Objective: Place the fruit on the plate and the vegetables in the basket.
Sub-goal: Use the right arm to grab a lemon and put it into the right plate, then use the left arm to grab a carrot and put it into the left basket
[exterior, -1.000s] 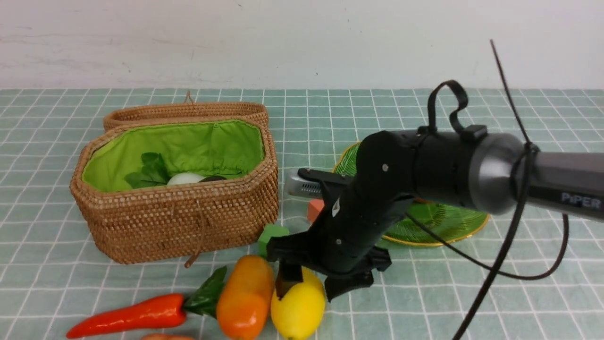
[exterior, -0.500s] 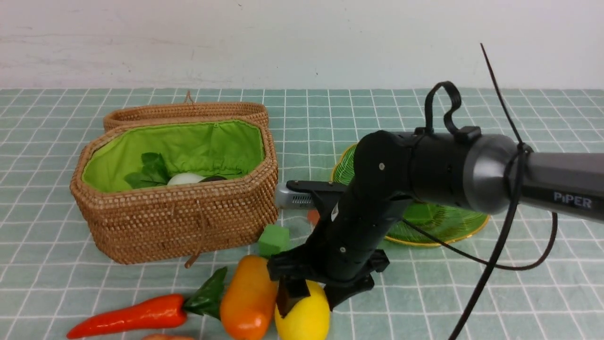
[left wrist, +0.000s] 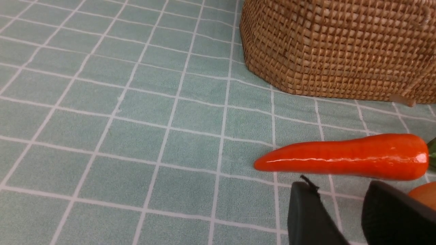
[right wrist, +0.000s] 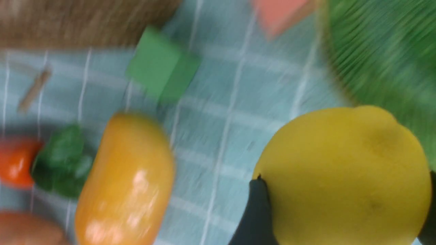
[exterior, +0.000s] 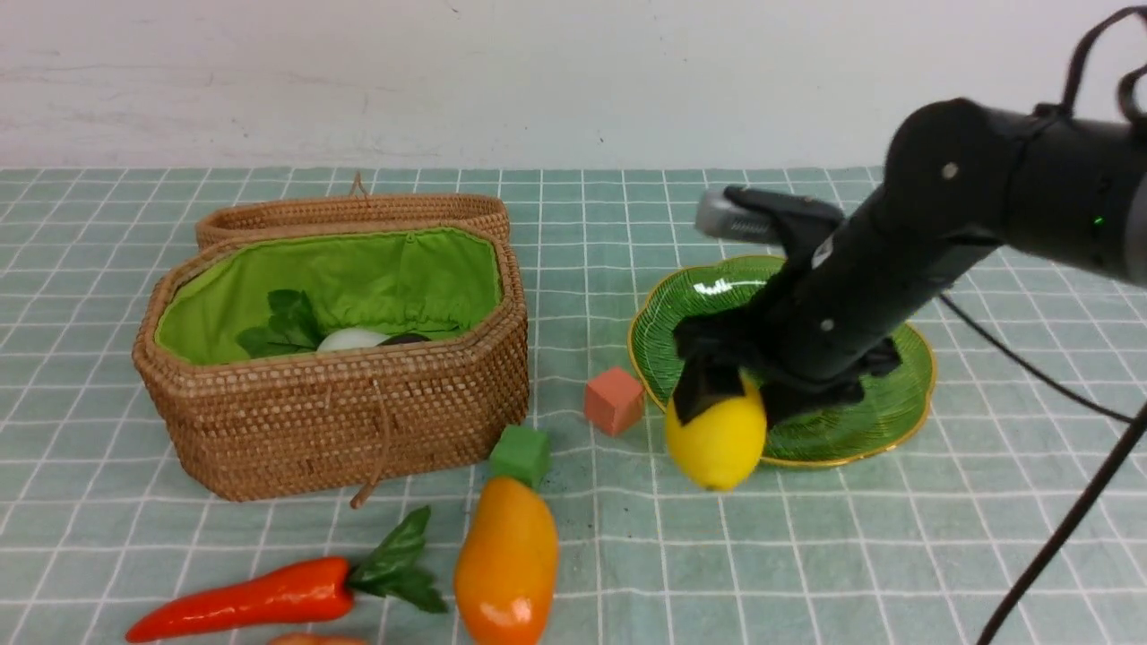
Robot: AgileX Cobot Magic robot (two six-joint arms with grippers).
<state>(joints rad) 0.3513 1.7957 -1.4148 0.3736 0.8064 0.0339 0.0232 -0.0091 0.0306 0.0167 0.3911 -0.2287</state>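
Note:
My right gripper (exterior: pixel 739 403) is shut on the yellow lemon (exterior: pixel 717 439) and holds it in the air over the near left rim of the green plate (exterior: pixel 883 408). The lemon (right wrist: pixel 344 173) fills the space between the black fingers (right wrist: pixel 255 207). The orange-yellow mango (exterior: pixel 506 560) and the red carrot (exterior: pixel 242 596) lie on the cloth in front of the wicker basket (exterior: pixel 340 421). A white radish (exterior: pixel 349 339) with green leaves lies inside it. My left gripper (left wrist: pixel 340 192) stands open, low over the cloth just beside the carrot (left wrist: pixel 344 156).
An orange cube (exterior: pixel 615 400) and a green cube (exterior: pixel 521 455) sit between basket and plate. An orange-brown rounded thing (exterior: pixel 314 640) is cut off by the near edge. The basket's lid (exterior: pixel 358 210) lies open behind it. My right arm covers the plate's middle.
My right gripper has lifted the lemon from beside the mango and carried it right and away, up to the plate's edge. The mango has shifted a little to the right.

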